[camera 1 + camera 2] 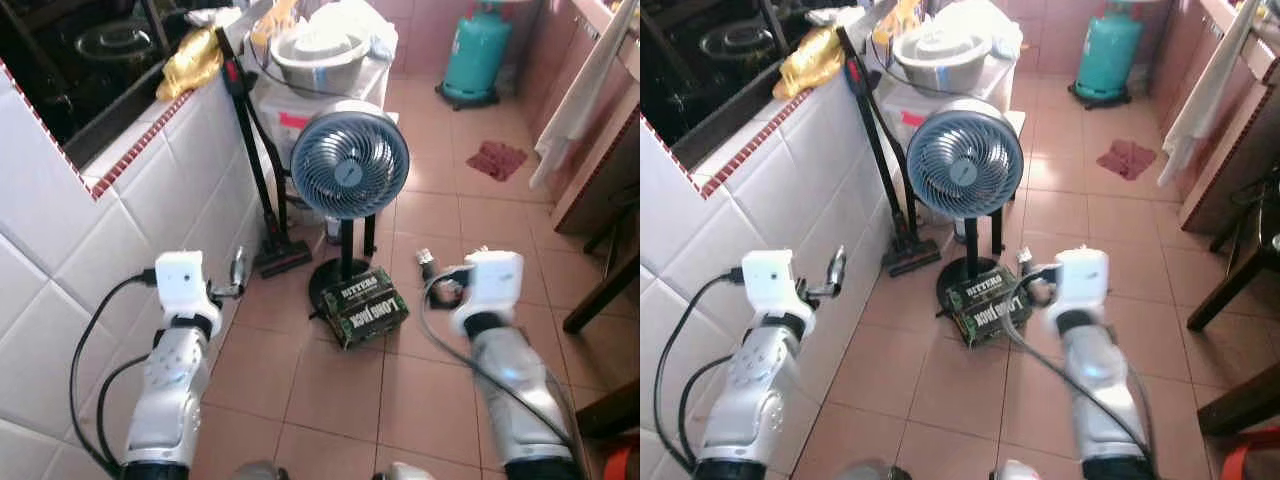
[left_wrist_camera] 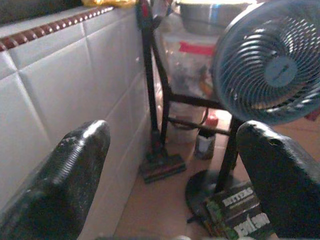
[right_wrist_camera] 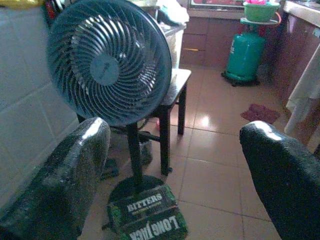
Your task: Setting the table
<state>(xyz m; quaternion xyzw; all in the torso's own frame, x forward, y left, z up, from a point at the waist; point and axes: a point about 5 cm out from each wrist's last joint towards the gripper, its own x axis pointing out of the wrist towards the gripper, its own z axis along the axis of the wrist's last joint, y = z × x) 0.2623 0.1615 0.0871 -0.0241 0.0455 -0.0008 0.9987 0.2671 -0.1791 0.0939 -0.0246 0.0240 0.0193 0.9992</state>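
1. The left claw (image 2: 165,165) and right claw (image 3: 172,170) both hover with fingers spread wide, holding nothing, above the tiled floor (image 1: 330,400) in front of the fan (image 1: 349,160).
2. 1 fan stands on its round base; 1 dark box (image 1: 365,305) marked "BITTERS" lies against that base, between the 2 claws.
3. Behind the fan, 1 metal bowl (image 1: 320,55) sits on a covered stand; its contents cannot be made out.
4. 1 green gas cylinder (image 1: 476,52) stands well beyond the fan.

You can read two words on the green carton (image 3: 147,212) at the fan's (image 3: 109,60) base: "BITTERS" on its top face, "LONG JACK" on its side face. Other print there is too small to read.
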